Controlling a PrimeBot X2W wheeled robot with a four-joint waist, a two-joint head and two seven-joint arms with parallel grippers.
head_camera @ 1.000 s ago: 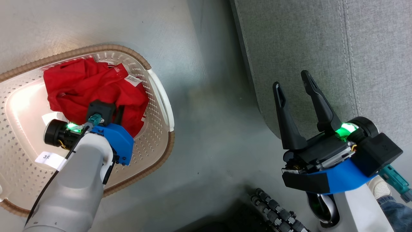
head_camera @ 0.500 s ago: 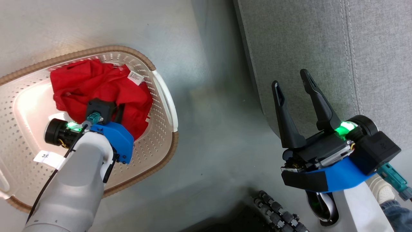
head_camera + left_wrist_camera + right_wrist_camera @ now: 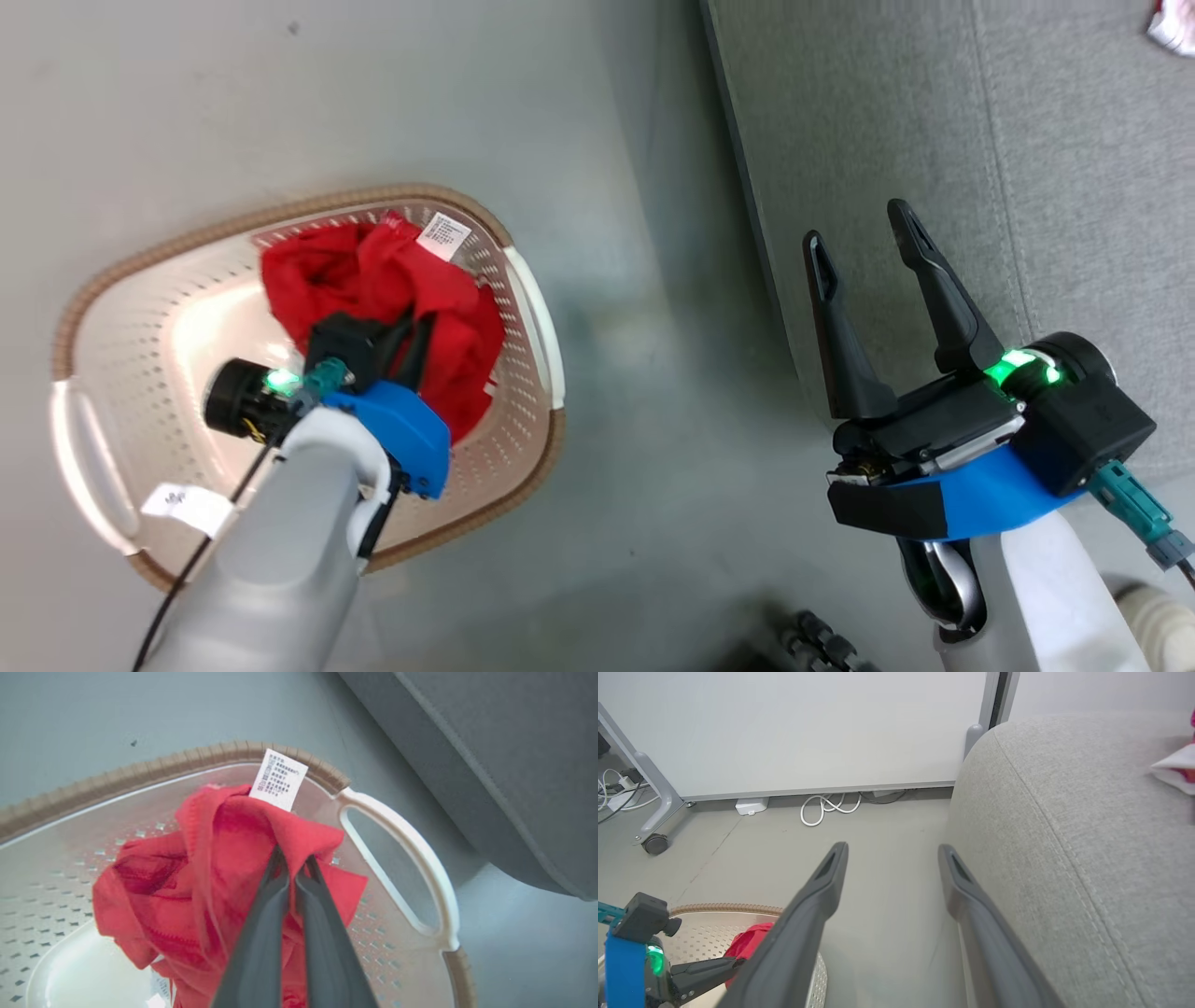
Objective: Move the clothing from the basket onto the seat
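The cream basket (image 3: 537,308) with a brown rim stands on the floor at the left. Red clothing (image 3: 373,280) is bunched up inside it, a white label sticking out on top. My left gripper (image 3: 420,327) reaches down into the bundle. In the left wrist view the left gripper (image 3: 294,858) is shut on a fold of the clothing (image 3: 187,882), above the basket (image 3: 140,767). My right gripper (image 3: 857,229) stands open and holds nothing, over the near edge of the grey seat (image 3: 934,112). A red and white piece of fabric (image 3: 1172,23) lies far off on the seat.
Grey floor runs between the basket and the seat (image 3: 1064,835). White cables (image 3: 826,807) lie along the wall behind, next to a grey stand on a castor (image 3: 656,843). The rollers of my base (image 3: 822,644) show at the bottom edge.
The head view has shifted and the basket looks smaller. My left gripper has closed on the red clothing, which is now gathered into a tighter, raised bundle. The right gripper stays open.
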